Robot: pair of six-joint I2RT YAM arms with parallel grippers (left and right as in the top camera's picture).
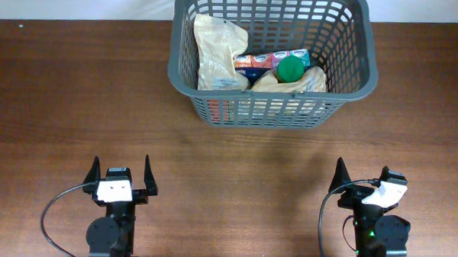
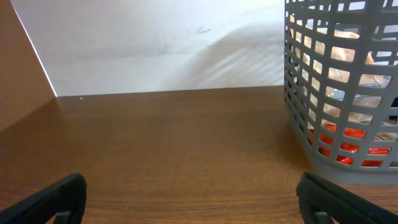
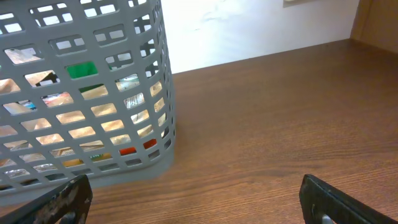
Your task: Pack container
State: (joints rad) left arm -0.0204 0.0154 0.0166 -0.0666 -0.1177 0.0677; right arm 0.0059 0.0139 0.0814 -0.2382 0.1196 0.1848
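Grey lattice container (image 1: pixel 350 68) stands upright at the far edge, holding groceries.

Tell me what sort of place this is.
Probably a robotics lab bench: left gripper and right gripper sit open at a wooden table by a white wall, facing the container of packaged groceries.
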